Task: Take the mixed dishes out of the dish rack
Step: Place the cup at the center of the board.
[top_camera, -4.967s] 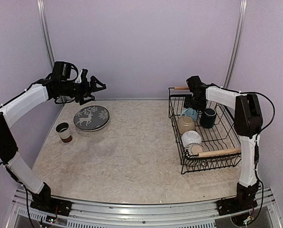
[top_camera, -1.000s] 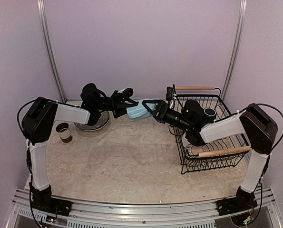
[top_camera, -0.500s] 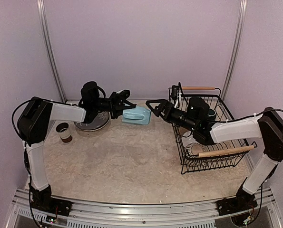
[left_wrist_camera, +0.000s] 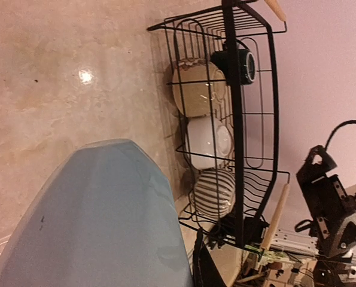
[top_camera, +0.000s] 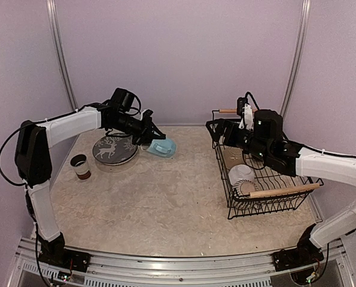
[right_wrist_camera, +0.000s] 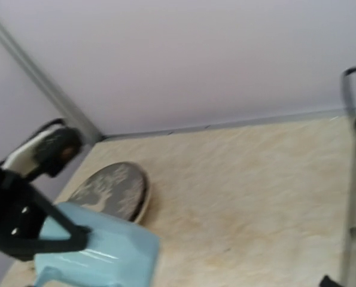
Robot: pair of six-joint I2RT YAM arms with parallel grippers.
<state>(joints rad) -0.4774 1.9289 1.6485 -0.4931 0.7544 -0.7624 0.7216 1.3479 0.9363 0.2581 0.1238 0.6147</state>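
Note:
My left gripper (top_camera: 152,140) is shut on the light blue mug (top_camera: 163,147), holding it tilted low over the table just right of the dark deer-pattern plate (top_camera: 114,149). That mug (left_wrist_camera: 100,221) fills the left wrist view beside one black finger (left_wrist_camera: 204,270). The right wrist view shows the mug (right_wrist_camera: 106,254) next to the plate (right_wrist_camera: 113,190). My right gripper (top_camera: 217,128) hangs open and empty over the far left corner of the dish rack (top_camera: 267,194). The rack (left_wrist_camera: 273,107) holds a beige bowl (left_wrist_camera: 195,88), a white bowl (left_wrist_camera: 209,142), a striped dish (left_wrist_camera: 215,192) and a dark green mug (left_wrist_camera: 240,66).
A brown-white cup (top_camera: 79,166) stands on the table left of the deer plate. The rack's two wooden handles (top_camera: 274,191) lie at its near and far ends. Purple walls close the table at the back and sides.
The right gripper has let go of the blue mug, opened wide and drawn back to the rack. The left arm carried the mug left and down, next to the deer plate.

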